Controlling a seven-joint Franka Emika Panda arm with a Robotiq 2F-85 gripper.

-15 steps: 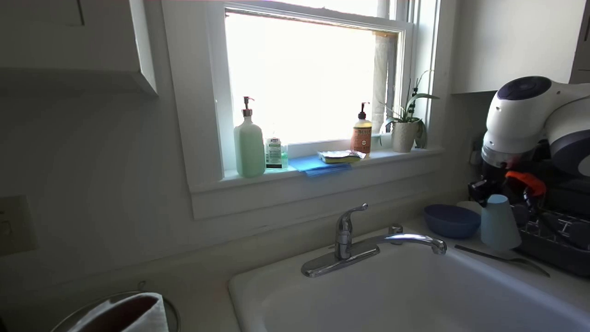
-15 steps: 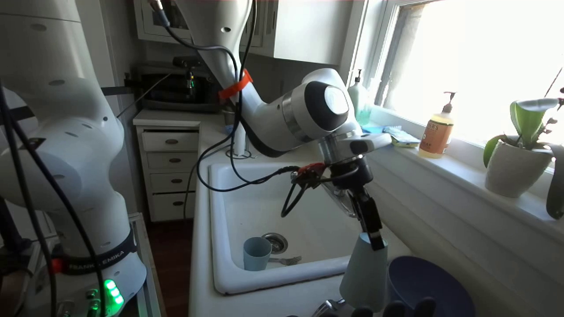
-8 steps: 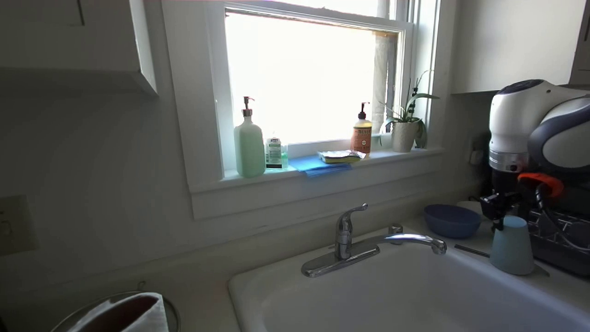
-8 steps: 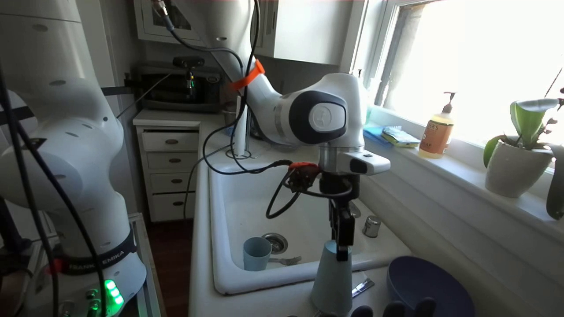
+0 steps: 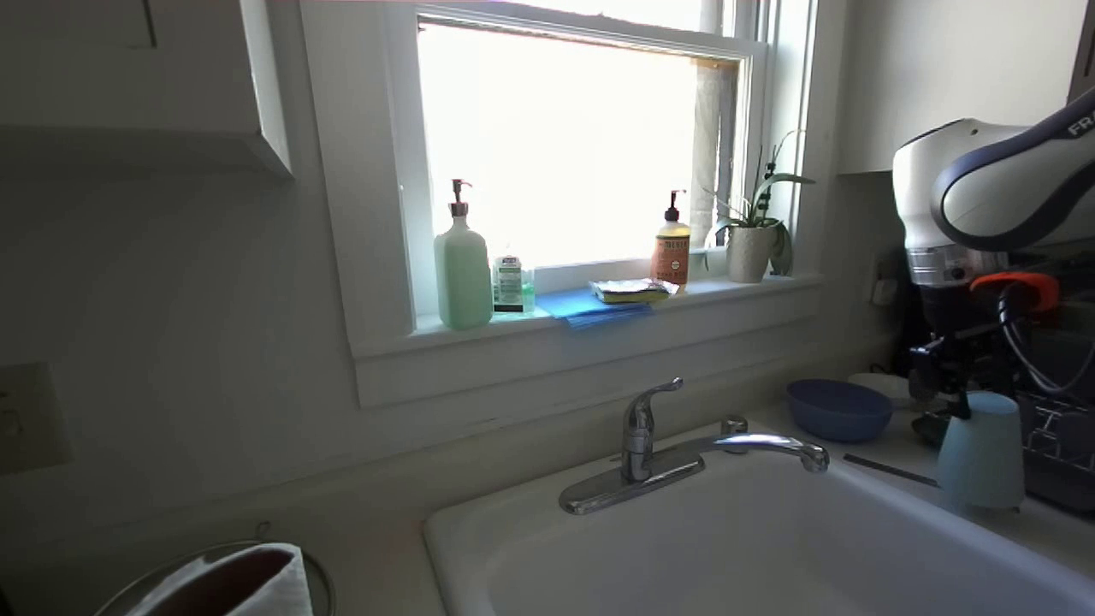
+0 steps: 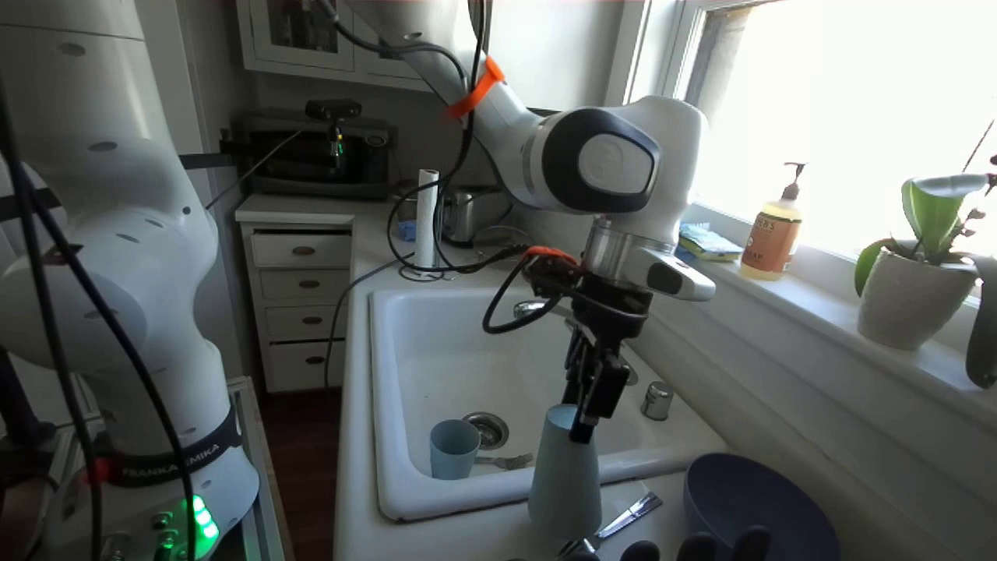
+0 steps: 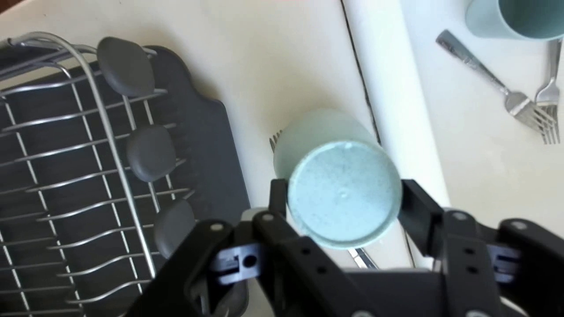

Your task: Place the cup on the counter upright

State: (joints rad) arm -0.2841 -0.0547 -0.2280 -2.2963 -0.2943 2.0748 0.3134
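Observation:
The pale bluish cup (image 5: pixel 982 453) is upside down, its closed base up and its wide mouth down, tilted a little. It also shows in an exterior view (image 6: pixel 565 483) and from above in the wrist view (image 7: pixel 346 193). My gripper (image 7: pixel 343 191) is shut on the cup's narrow base end, one finger on each side. The cup is over the light counter (image 7: pixel 282 57), in the strip between sink and dish rack, above a fork (image 6: pixel 631 514). I cannot tell whether its rim touches the fork or counter. In an exterior view the gripper (image 6: pixel 575 421) partly covers the base.
A dark dish rack (image 7: pixel 207 145) stands close beside the cup. The white sink (image 6: pixel 382 405) holds a second bluish cup (image 6: pixel 454 450) and forks (image 7: pixel 480 66). A blue bowl (image 5: pixel 838 411) sits near the wall. The faucet (image 5: pixel 637 436) stands behind the sink.
My gripper has carried the cup away from the blue bowl, along the counter strip between sink and rack. The arm's tilt has changed. The cup remains gripped and upside down.

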